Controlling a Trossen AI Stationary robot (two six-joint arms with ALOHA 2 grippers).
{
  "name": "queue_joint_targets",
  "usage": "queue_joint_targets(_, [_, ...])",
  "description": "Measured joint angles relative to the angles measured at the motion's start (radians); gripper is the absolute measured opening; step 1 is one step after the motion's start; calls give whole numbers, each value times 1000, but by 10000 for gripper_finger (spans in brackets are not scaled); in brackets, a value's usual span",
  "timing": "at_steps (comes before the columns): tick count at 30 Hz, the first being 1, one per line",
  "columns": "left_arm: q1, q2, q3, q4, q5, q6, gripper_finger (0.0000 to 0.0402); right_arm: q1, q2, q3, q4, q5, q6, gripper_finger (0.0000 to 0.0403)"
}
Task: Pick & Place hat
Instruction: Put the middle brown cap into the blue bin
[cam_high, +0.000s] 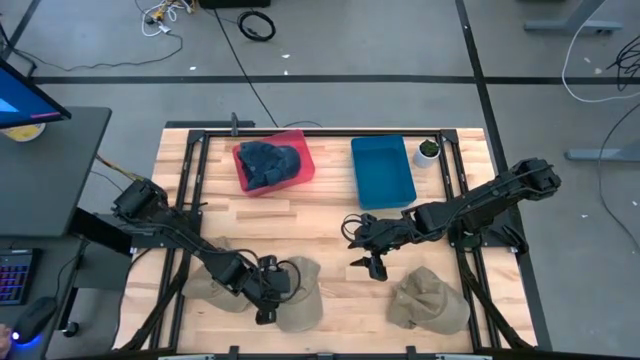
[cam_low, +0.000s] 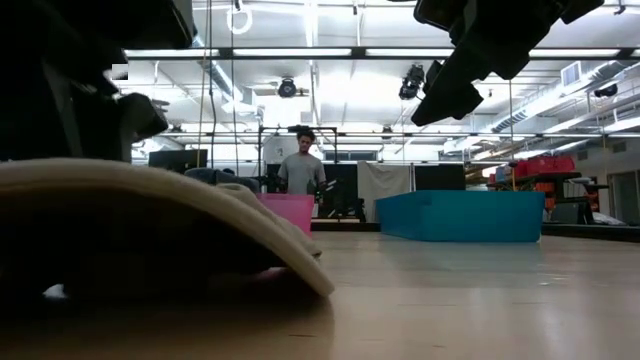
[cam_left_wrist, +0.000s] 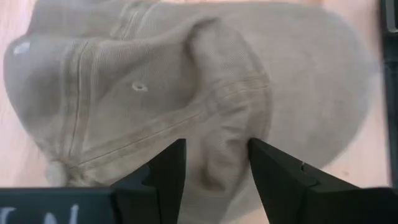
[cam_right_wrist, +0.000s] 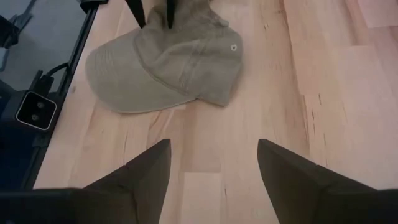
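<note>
A tan cap (cam_high: 303, 300) lies on the wooden table near its near edge, crown crumpled, brim flat on the wood (cam_left_wrist: 323, 81). My left gripper (cam_high: 268, 295) hangs over its crown, open, one finger on each side of a raised fold (cam_left_wrist: 217, 149). My right gripper (cam_high: 375, 265) is open above bare wood in the table's middle, touching nothing. Its wrist view shows the same cap (cam_right_wrist: 168, 62). A second tan cap (cam_high: 428, 300) lies at the near right, and a third (cam_high: 205, 285) is partly hidden under my left arm. My left gripper (cam_left_wrist: 214, 165) comes at the cap's crown from above, pointing down, its fingers (cam_left_wrist: 168, 168) standing on either side of a fabric fold. I cannot tell whether they touch the cloth. The cap lies flat on the table.
A pink bin (cam_high: 272, 165) holding dark blue caps and a blue bin (cam_high: 382, 170) stand at the far side, with a small potted plant (cam_high: 428, 150) beside the blue one. Black frame rails run along the table's edges. A person (cam_low: 300, 165) stands far behind the table.
</note>
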Motion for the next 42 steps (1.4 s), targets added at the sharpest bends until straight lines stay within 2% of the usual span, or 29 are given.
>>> queue_joint_targets(3, [0, 20, 1, 11, 24, 25, 153, 0, 0, 0, 19, 0, -38, 242])
queue_joint_targets(5, [-1, 22, 2, 23, 32, 54, 115, 0, 0, 0, 36, 0, -77, 242])
queue_joint_targets(8, [8, 7, 1, 36, 36, 132, 34, 0, 0, 0, 81, -1, -136, 242])
queue_joint_targets(10, [25, -6, 1, 47, 20, 185, 13, 0, 5, 0, 126, -2, -178, 242])
queue_joint_targets(13, [65, -19, 27, 46, -16, 315, 9, 0, 15, 0, 208, -28, -247, 242])
queue_joint_targets(18, [151, -29, 122, 14, -19, 586, 5, 0, 44, 0, 315, -93, -384, 242])
queue_joint_targets(24, [286, -30, 209, -31, -25, 794, 5, -15, 86, 0, 354, -63, -447, 242])
queue_joint_targets(29, [348, -30, 232, -21, -9, 983, 4, -49, 104, 0, 328, -16, -436, 242])
queue_joint_targets(35, [365, -30, 232, -21, -13, 1097, 4, -78, 104, 1, 206, 141, -456, 242])
queue_joint_targets(39, [366, -30, 232, -21, -37, 1127, 4, -87, 104, 1, 158, 143, -448, 234])
queue_joint_targets(42, [381, -30, 232, -21, -112, 1126, 12, -90, 104, 1, 150, 137, -436, 201])
